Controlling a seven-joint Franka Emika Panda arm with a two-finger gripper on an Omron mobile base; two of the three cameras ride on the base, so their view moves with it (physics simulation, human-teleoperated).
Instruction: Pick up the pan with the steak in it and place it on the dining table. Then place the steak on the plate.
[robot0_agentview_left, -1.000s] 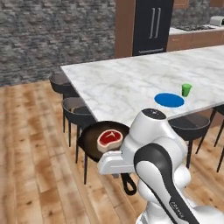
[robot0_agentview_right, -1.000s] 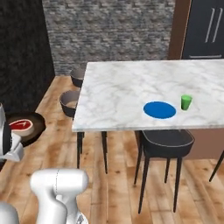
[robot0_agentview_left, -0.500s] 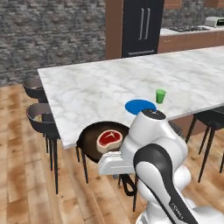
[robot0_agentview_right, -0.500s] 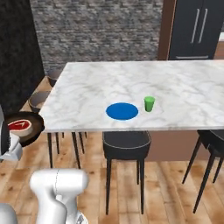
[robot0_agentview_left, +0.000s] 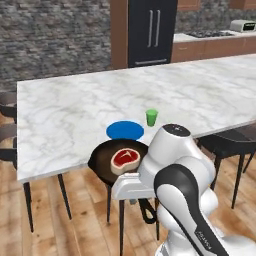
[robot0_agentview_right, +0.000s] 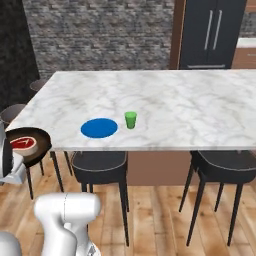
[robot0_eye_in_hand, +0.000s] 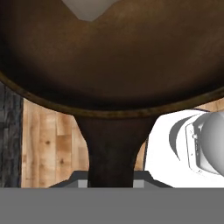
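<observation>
The whole picture has slid sideways since a moment ago, and that is because the base is driving, not because the things moved. The dining table now sits right in front of the robot, with its near edge close by. The blue plate and the little green cup used to look off to the right side; now they are near the middle of the near edge. This means the robot has almost brought the pan to the place where it must go, but the pan is not on the table yet.

The pan is held up in the air, just at the table's near edge and a bit lower than the plate in the left base view. The steak lies inside it, red with a pale rim (it looks flat and settled). In the right base view the pan hangs off the table's left front corner, above a dark stool.

The gripper is squeezed shut on the pan's handle, which runs straight from the hand up to the round pan. So the pan sits right in front of the gripper, touching it.

Next the pan should probably go up and over the edge, beside the plate.
</observation>
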